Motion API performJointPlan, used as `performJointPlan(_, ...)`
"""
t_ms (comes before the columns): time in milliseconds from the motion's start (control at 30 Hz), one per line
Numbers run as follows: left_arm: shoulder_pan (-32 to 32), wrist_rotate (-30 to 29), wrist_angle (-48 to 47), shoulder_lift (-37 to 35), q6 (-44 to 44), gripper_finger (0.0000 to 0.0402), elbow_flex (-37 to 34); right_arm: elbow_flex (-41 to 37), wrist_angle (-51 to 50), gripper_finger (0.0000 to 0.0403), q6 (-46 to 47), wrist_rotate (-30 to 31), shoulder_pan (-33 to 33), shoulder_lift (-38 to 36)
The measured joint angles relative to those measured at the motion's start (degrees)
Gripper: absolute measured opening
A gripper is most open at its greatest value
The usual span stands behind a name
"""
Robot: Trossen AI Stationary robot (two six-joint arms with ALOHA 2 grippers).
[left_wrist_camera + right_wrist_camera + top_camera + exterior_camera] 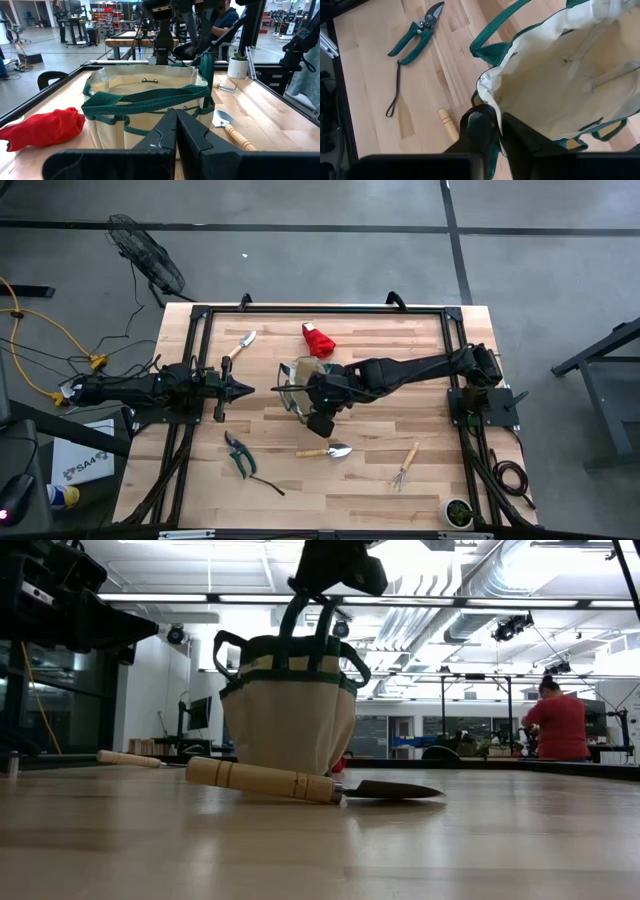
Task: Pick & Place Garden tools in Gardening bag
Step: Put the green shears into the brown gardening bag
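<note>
Right gripper (497, 131) apparently pinches the gardening bag (560, 85) handle; jaws nearly closed.

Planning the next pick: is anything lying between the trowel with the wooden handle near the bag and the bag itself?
Nothing visible lies between the trowel and the bag. The right gripper hangs over the bag's near rim, above that path.
</note>
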Motion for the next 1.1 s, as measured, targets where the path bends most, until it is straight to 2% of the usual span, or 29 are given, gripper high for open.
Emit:
performJointPlan(300, 0.0, 0.0, 0.0, 0.0, 0.0, 0.0001, 0.0, 0.0, 0.1, 0.015, 0.0, -3.5, -0.8, -0.8)
performJointPlan(500, 0.0, 0.0, 0.0, 0.0, 0.0, 0.0001, 0.0, 0.0, 0.5, 0.0177, 0.0, -4.4, -1.1, -2.3)
performJointPlan(900, 0.0, 0.0, 0.0, 0.0, 0.0, 0.0001, 0.0, 0.0, -2.2, 0.0166, -2.2, -7.3, -0.6, -4.3)
performJointPlan(1000, 0.0, 0.0, 0.0, 0.0, 0.0, 0.0001, 0.0, 0.0, -4.4, 0.0136, -2.4, -4.6, -0.4, -4.3)
performJointPlan(1100, 0.0, 0.0, 0.0, 0.0, 0.0, 0.0001, 0.0, 0.0, -4.7, 0.0083, -3.8, -4.1, -0.6, -4.3)
